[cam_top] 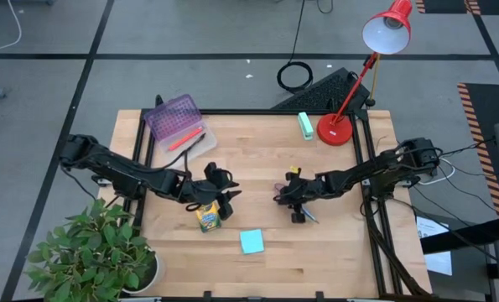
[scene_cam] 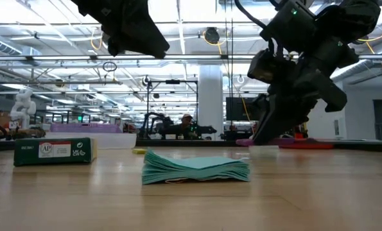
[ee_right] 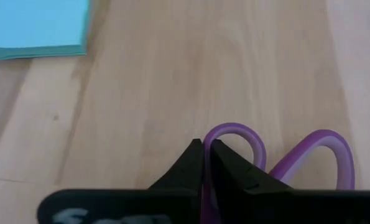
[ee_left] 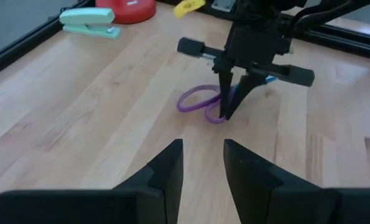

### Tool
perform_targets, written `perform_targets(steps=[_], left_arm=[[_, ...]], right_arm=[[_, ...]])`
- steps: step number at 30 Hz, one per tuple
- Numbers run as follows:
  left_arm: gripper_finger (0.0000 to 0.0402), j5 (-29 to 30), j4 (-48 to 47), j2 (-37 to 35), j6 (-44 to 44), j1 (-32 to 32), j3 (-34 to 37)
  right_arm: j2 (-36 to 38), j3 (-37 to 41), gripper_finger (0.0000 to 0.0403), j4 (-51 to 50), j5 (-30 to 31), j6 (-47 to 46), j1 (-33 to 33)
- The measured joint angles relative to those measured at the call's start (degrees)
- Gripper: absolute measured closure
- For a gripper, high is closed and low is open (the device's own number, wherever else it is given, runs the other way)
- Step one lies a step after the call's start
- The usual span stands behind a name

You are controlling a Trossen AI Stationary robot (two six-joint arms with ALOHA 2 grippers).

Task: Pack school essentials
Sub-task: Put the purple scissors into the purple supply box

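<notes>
From above, the left gripper (cam_top: 224,200) hovers just left of the table's (cam_top: 266,164) centre, over the crayon box (cam_top: 208,220) lying at about seven o'clock from centre; its fingers are too dark against the arm to read here. The right gripper (cam_top: 289,198) sits just right of centre, and the scissors (cam_top: 308,216) under it are almost wholly covered, only a bit of purple loop showing at its nine o'clock side and the blade tip at its five o'clock side. The blue note pad (cam_top: 252,242) lies toward six o'clock, clear of both grippers. At eleven o'clock a purple case (cam_top: 174,117) holds an orange pencil (cam_top: 184,138), wholly inside it; a green stapler (cam_top: 305,125) and a red lamp (cam_top: 336,128) stand at one o'clock. In the low view the note pad (scene_cam: 196,169) lies in front and the crayon box (scene_cam: 53,152) at nine o'clock, while both arms are cut off by the top edge. The left wrist view shows its own fingers (ee_left: 167,172) apart with nothing between them, and beyond them the right gripper (ee_left: 233,115) pointing down onto the purple scissor loops (ee_left: 197,100). The right wrist view shows its fingertips (ee_right: 196,155) pinched together on one purple loop of the scissors (ee_right: 315,149), whose blades are hidden.
</notes>
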State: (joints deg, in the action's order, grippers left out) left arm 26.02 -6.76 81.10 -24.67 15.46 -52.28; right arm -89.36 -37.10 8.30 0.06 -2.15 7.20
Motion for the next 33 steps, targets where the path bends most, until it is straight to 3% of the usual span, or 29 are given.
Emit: perform_targets(steps=[6, 13, 20, 25, 29, 33], left_arm=[[0.0284, -0.23, 3.26, 2.58, 4.50, 0.52, -0.11], [0.0279, -5.16, 8.56, 6.91, 11.10, 1.14, 0.07], [0.0197, -5.40, 12.89, 10.15, 15.05, 1.58, 0.11], [0.0134, -4.52, 19.94, 14.23, 22.42, 2.59, 0.07], [0.0116, -0.46, 27.30, 17.40, 32.37, 3.87, 0.02], [0.0125, -0.32, 33.67, 20.20, 44.07, 5.17, 0.02]], right_arm=[[0.02, -0.03, 0.0389, 0.53, -4.56, 1.24, 0.04], [0.07, -0.11, 0.0389, 1.55, -11.29, 1.74, 0.27], [1.77, -0.14, 0.0389, 2.49, -14.07, 1.89, 1.05], [5.45, -0.16, 0.0389, 3.20, -16.81, 1.45, 2.13], [8.81, -0.20, 0.0389, 4.27, -18.39, 0.91, 3.35], [11.63, -0.14, 0.0389, 3.92, -18.61, 0.72, 4.87]])
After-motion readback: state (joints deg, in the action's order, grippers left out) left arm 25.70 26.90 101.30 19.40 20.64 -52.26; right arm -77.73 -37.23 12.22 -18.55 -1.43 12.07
